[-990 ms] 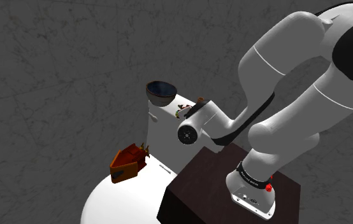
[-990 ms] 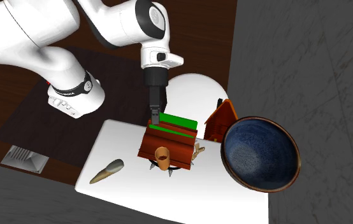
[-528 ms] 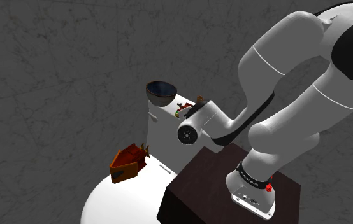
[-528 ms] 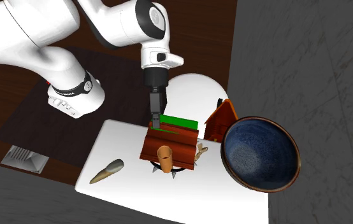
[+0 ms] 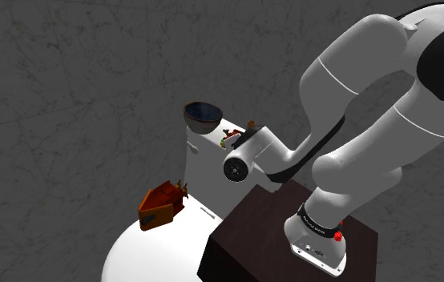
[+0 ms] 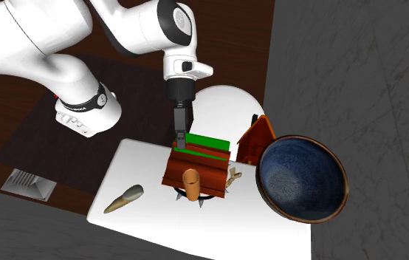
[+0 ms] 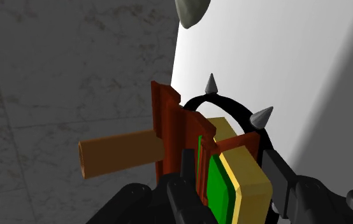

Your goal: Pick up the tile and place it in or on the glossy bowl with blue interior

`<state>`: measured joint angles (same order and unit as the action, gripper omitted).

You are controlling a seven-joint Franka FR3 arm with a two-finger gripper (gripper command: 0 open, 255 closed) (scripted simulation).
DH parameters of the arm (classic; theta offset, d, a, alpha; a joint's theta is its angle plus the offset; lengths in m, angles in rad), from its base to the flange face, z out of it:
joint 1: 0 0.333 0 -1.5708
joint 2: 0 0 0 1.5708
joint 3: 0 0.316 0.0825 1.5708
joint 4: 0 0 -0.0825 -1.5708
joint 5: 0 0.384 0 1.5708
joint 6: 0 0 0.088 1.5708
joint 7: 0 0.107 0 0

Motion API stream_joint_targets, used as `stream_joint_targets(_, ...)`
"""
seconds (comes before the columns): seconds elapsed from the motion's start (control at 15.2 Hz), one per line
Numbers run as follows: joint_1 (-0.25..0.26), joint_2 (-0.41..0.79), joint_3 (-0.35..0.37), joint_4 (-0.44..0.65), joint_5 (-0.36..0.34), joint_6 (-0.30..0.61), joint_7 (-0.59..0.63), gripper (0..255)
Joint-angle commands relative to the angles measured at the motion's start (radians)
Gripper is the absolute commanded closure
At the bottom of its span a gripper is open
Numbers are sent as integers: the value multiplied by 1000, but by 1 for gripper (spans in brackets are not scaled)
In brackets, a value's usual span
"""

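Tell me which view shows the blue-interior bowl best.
The second exterior view: the bowl sits close, rim whole and blue interior open to the camera. The shoulder view shows it small and from the side.

shoulder behind stand (image 5: 248, 228), second overhead, wrist close — 2 share table (image 6: 140, 166)

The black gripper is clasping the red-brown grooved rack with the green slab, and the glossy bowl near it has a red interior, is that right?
Not quite. The glossy bowl has a dark blue interior, not red; the second exterior view shows it. The rest holds: the black gripper clasps the red-brown grooved rack with the green slab.
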<state>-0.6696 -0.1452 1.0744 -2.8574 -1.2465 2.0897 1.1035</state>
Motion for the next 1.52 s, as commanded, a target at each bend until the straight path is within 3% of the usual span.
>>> stream_joint_targets(0.0, 17, -41, -11, -10, 31, 28, -29, 255)
stream_joint_targets(0.59, 188, -306, -158, -59, 236, 129, -279, 255)
stream_joint_targets(1.45, 368, -533, -340, -69, 401, 84, -568, 255)
